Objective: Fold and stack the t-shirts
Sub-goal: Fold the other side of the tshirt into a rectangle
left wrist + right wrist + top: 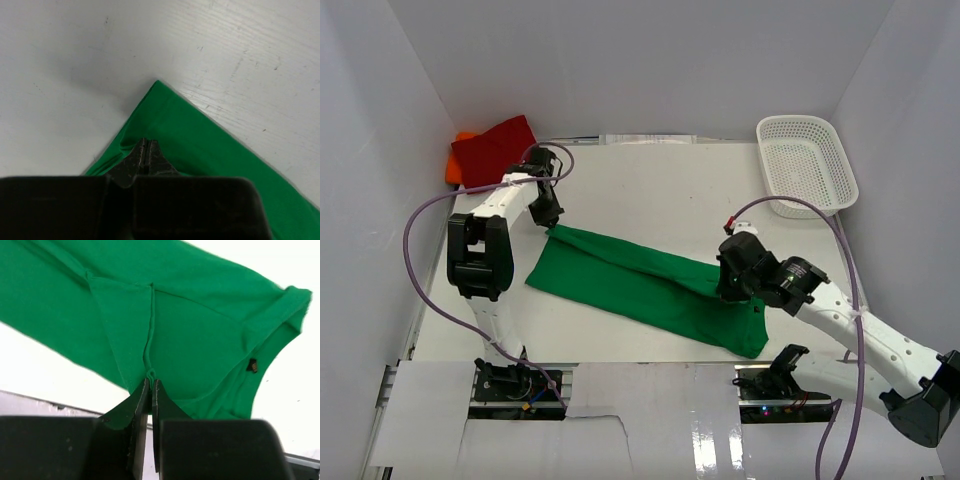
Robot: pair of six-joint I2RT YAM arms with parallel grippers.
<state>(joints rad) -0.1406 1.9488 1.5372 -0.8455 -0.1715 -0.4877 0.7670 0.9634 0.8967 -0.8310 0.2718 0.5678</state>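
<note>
Left fingers (pixel 136 159): clenched on the far-left corner of the green t-shirt (pixel 640 285).
Lie of green t-shirt: spread as a long folded band across the worktop (pixel 660 190).
Right fingers (pixel 141 397): clamped on a raised fold near its right end.

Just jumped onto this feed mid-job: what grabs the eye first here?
The bright green t-shirt stretched in a long band across the middle of the table, pinched at its far-left corner by the left gripper and near its right end by the right gripper, both shut on the cloth. Next, the red t-shirt lying on an orange t-shirt in the far left corner, and the white basket at the far right.
</note>
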